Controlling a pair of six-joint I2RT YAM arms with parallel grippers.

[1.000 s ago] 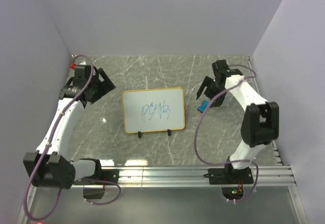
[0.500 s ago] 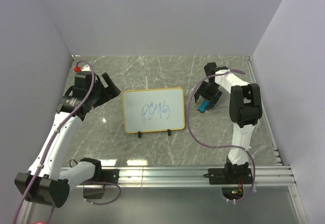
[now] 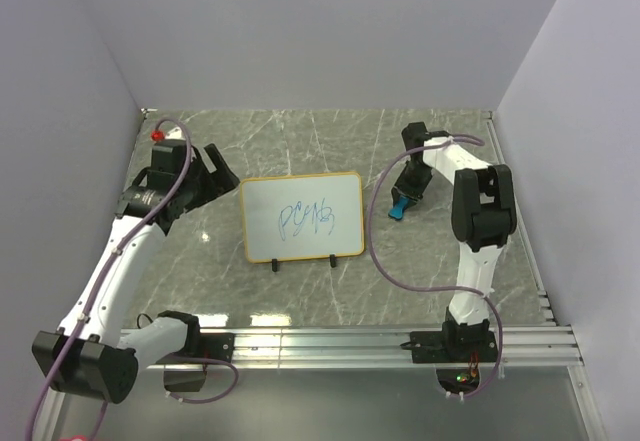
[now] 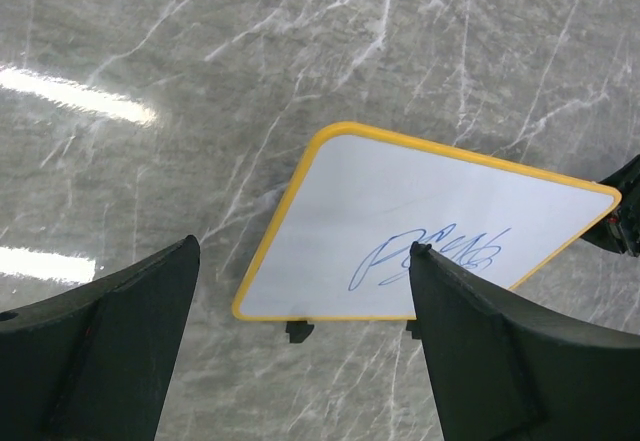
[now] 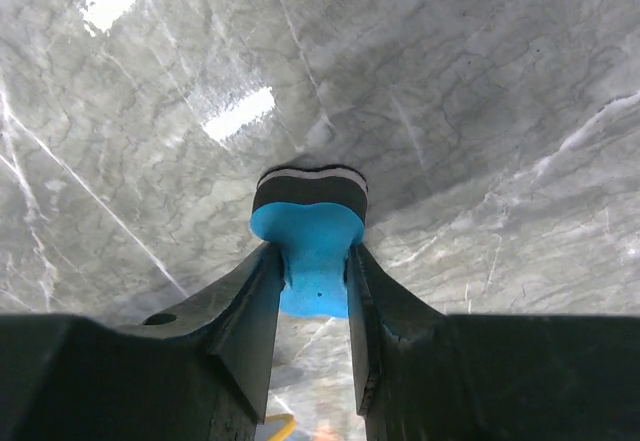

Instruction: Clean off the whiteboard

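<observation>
The whiteboard (image 3: 302, 217) lies flat mid-table, white with a yellow-tan frame, blue scribbles at its centre and two black feet on its near edge. It also shows in the left wrist view (image 4: 420, 236). My left gripper (image 3: 208, 176) hovers open just left of the board, nothing between its fingers (image 4: 130, 311). To the right of the board, my right gripper (image 3: 402, 204) is shut on the small blue eraser (image 3: 399, 208). In the right wrist view the eraser (image 5: 312, 241) is pinched at its blue waist, its dark felt end (image 5: 310, 189) beyond the fingertips.
Grey marbled tabletop (image 3: 300, 141) with lilac walls on three sides. An aluminium rail (image 3: 340, 343) with the arm bases runs along the near edge. Purple cables loop beside each arm.
My right gripper dropped onto the blue eraser and shut on it. The left arm drew slightly closer to the board's left edge, still open.
</observation>
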